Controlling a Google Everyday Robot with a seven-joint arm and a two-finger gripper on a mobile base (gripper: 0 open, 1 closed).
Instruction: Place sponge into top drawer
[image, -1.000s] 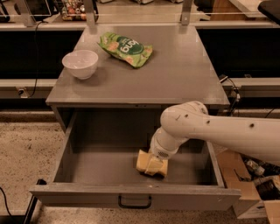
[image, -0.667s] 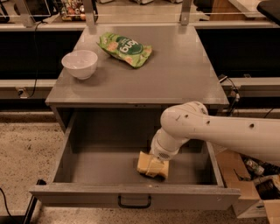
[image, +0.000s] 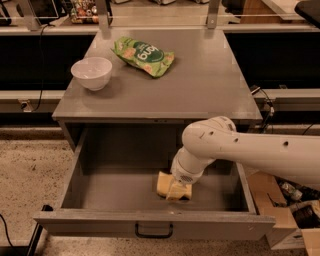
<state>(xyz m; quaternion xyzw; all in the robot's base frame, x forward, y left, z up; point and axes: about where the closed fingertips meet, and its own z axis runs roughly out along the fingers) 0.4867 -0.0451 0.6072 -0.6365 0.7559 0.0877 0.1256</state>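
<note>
The top drawer (image: 90, 172) of the grey cabinet is pulled wide open, its dark bar handle (image: 153, 231) at the front centre. The pale yellow sponge (image: 164, 184) lies on the drawer floor, right of centre. My gripper (image: 176, 189) reaches down into the drawer from the right, right at the sponge. The white wrist hides most of the gripper and part of the sponge.
On the cabinet top (image: 200, 85) stand a white bowl (image: 92, 73) at the left and a green snack bag (image: 143, 55) at the back. Cardboard boxes and clutter (image: 287, 210) sit on the floor at the right. A rail runs behind the cabinet.
</note>
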